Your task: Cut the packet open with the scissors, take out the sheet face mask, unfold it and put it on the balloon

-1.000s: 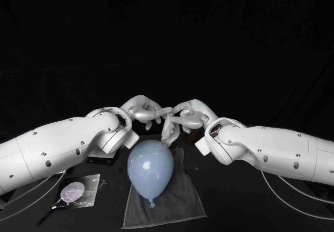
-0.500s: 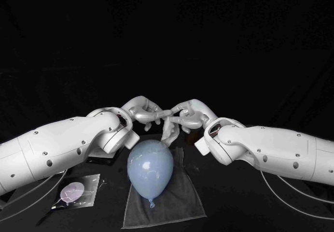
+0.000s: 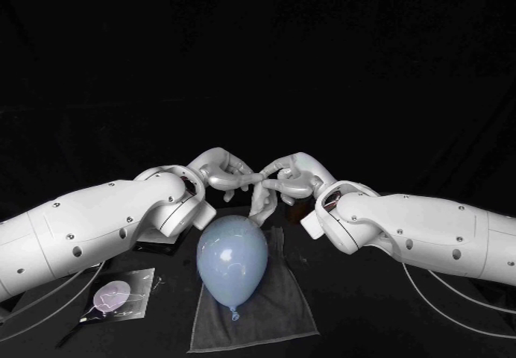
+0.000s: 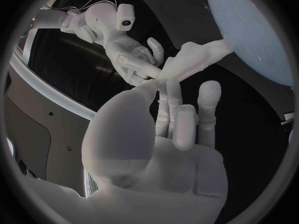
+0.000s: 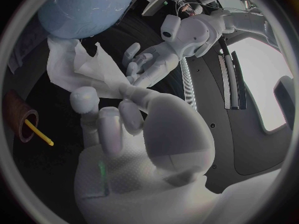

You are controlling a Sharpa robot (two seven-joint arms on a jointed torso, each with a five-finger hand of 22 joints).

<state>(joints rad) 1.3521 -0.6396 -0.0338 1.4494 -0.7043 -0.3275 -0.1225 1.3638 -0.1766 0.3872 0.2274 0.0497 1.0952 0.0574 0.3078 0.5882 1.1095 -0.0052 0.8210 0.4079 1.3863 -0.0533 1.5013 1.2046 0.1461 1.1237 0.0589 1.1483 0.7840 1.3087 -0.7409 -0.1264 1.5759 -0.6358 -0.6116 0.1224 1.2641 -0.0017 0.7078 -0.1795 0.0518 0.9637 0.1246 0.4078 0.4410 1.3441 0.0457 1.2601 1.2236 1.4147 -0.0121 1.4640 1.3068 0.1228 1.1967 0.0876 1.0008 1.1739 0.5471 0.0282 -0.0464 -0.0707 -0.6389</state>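
Observation:
The white sheet mask (image 3: 262,203) hangs crumpled between my two hands, just behind the balloon's top. My left hand (image 3: 223,173) pinches one edge of it and my right hand (image 3: 292,176) pinches the other, fingertips almost meeting. The light blue balloon (image 3: 233,256) lies on a grey towel (image 3: 269,313), knot toward me. From the left wrist, the left hand (image 4: 163,134) holds the mask (image 4: 199,57) beside the balloon (image 4: 249,30), with the right hand (image 4: 134,59) opposite. From the right wrist, the right hand (image 5: 124,129) grips the mask (image 5: 87,69) under the balloon (image 5: 84,10).
The packet (image 3: 121,297) lies flat on the table at the front left, beside my left arm. A brown cup (image 5: 22,122) with a yellow stick in it stands on the table near the right hand.
The two hands have stayed close together over the mask. The balloon, towel and packet have not moved.

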